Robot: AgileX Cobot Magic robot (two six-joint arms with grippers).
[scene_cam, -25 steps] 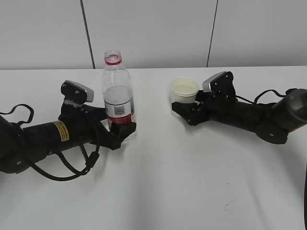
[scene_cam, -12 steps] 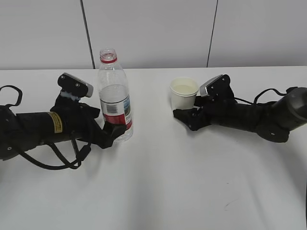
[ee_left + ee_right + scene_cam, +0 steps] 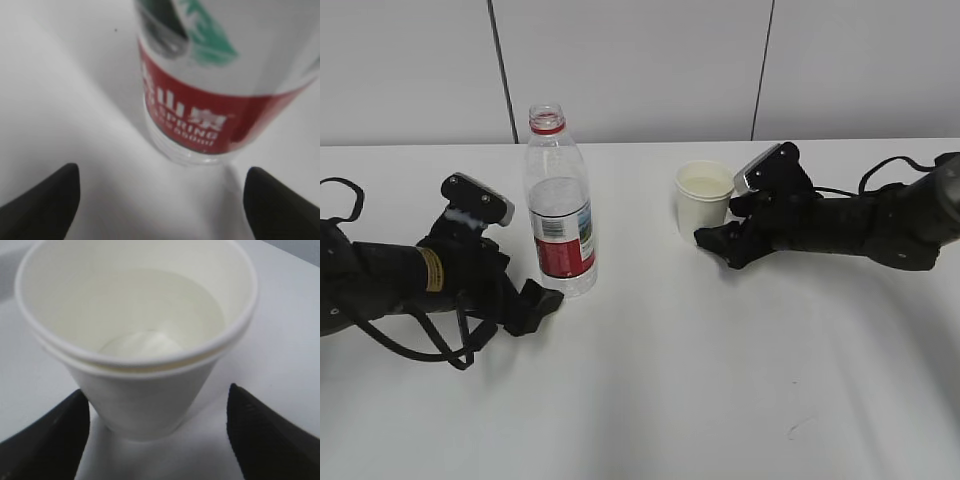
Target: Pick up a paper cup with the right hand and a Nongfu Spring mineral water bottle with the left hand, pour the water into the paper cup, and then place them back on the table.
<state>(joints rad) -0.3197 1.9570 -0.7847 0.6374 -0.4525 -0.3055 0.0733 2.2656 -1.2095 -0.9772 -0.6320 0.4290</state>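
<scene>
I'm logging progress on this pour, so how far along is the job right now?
Nearly finished. Water sits in the paper cup, so the pour looks done. The bottle stands upright on the table, and the left gripper is open and clear of it. The right gripper is open beside the standing cup. Only drawing both arms away seems left.

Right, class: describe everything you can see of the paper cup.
The paper cup is small, white and tapered, with a rolled rim and a cream inside holding clear water. It stands upright on the white table, right of the bottle. The right end effector is open, its fingers either side of the base without touching it.
</scene>
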